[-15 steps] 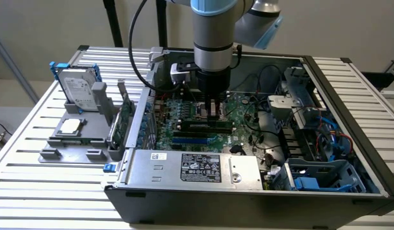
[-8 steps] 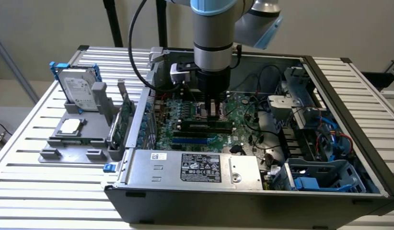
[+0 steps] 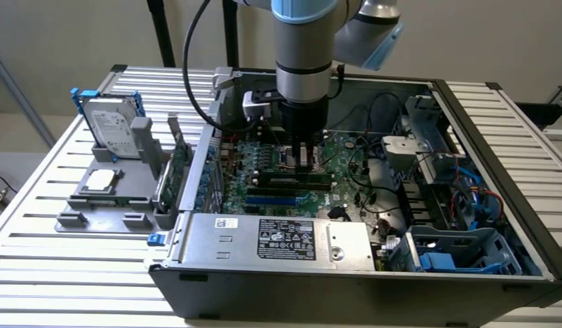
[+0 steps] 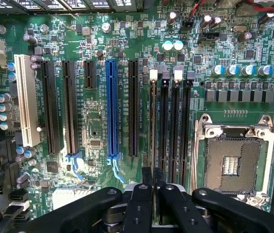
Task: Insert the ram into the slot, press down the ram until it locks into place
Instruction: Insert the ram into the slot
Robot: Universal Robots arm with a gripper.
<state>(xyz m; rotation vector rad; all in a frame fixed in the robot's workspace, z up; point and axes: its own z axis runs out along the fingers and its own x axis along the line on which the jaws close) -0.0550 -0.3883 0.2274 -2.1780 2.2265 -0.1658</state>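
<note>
My claw (image 4: 153, 187) is pinched shut, empty, over the ram (image 4: 152, 128), which stands edge-on over the slot (image 4: 153, 145), just beside the other black memory slots (image 4: 175, 131) and the processor socket (image 4: 233, 160). In the exterior view's centre it hangs low over the motherboard (image 3: 262, 160). I judge pressing should be straight down, evenly.

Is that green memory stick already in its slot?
In. The ram stands edge-up in the slot, with the gripper near its middle.

Green motherboard (image 4: 98, 121); black slot (image 4: 163, 121); blue slot (image 4: 111, 107); white slot (image 4: 26, 97); black gripper (image 4: 153, 175); green ram (image 3: 295, 180).
</note>
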